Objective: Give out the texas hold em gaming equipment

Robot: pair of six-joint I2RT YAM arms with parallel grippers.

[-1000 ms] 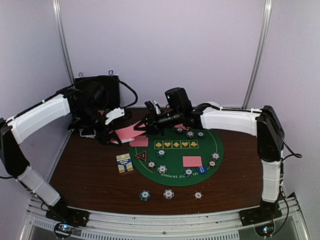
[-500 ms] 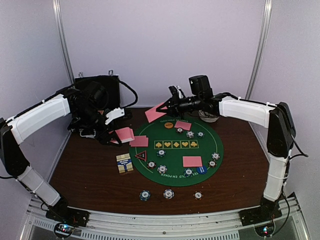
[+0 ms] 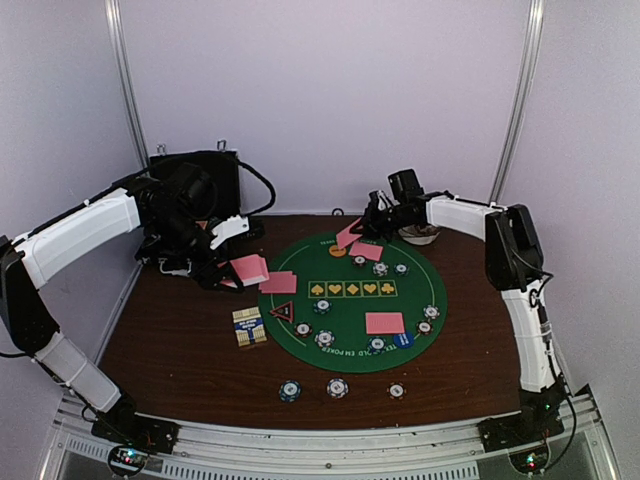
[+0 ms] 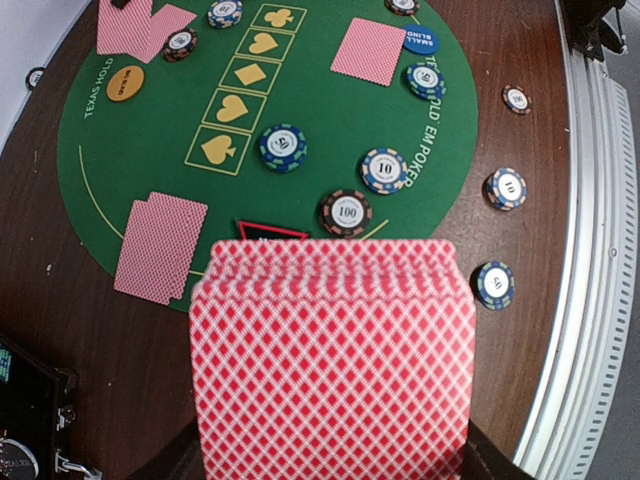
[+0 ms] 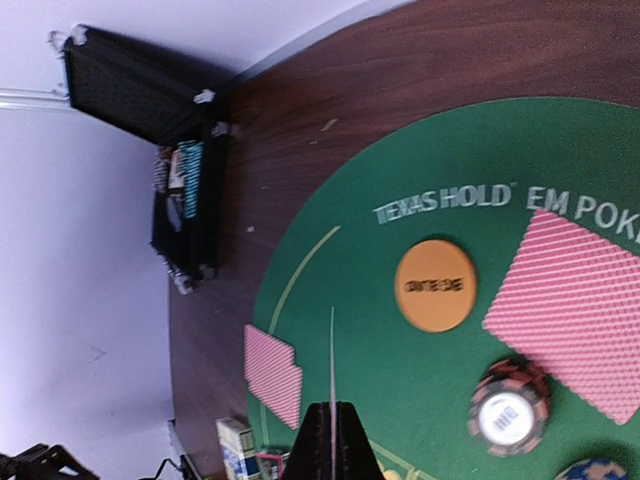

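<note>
**Reader:** What does each gripper hold here?

**Arm:** My left gripper [image 3: 232, 270] is clamped on the fanned deck of pink diamond-backed paper playing cards [image 4: 330, 350]. The deck is raised above the dark wooden table [image 3: 180, 350], just off the left edge of the round green felt mat [image 3: 345, 315]. My right gripper [image 5: 332, 415] is pinched closed on a single pink-backed card [image 5: 332, 350], which the wrist view shows edge-on as a thin pale line. It hangs over the far rim of the mat, near the orange disc button [image 5: 435, 285] and a face-down card [image 5: 575, 310] lying there.

**Reader:** How will the single card handle?

**Arm:** I judge it light, thin and springy, so it should bend rather than break, and its smooth faces are likely to slide. I hold it by one edge, faces between my pads, so the rest hangs free to be laid flat. Let go high or tilted, it may glide off target or flip face-up.

**Reader:** And the deck?

**Arm:** It is heavier but loose. The cards sit stepped, not squared, so a slack grip could spill them. The hold belongs across the width at the near end, leaving the top card's far edge free to be drawn.

**Reader:** The round stripe-edged poker chips [image 4: 385, 170]?

**Arm:** Probably hard, stiff and smooth, and best pinched across the rim.
</note>
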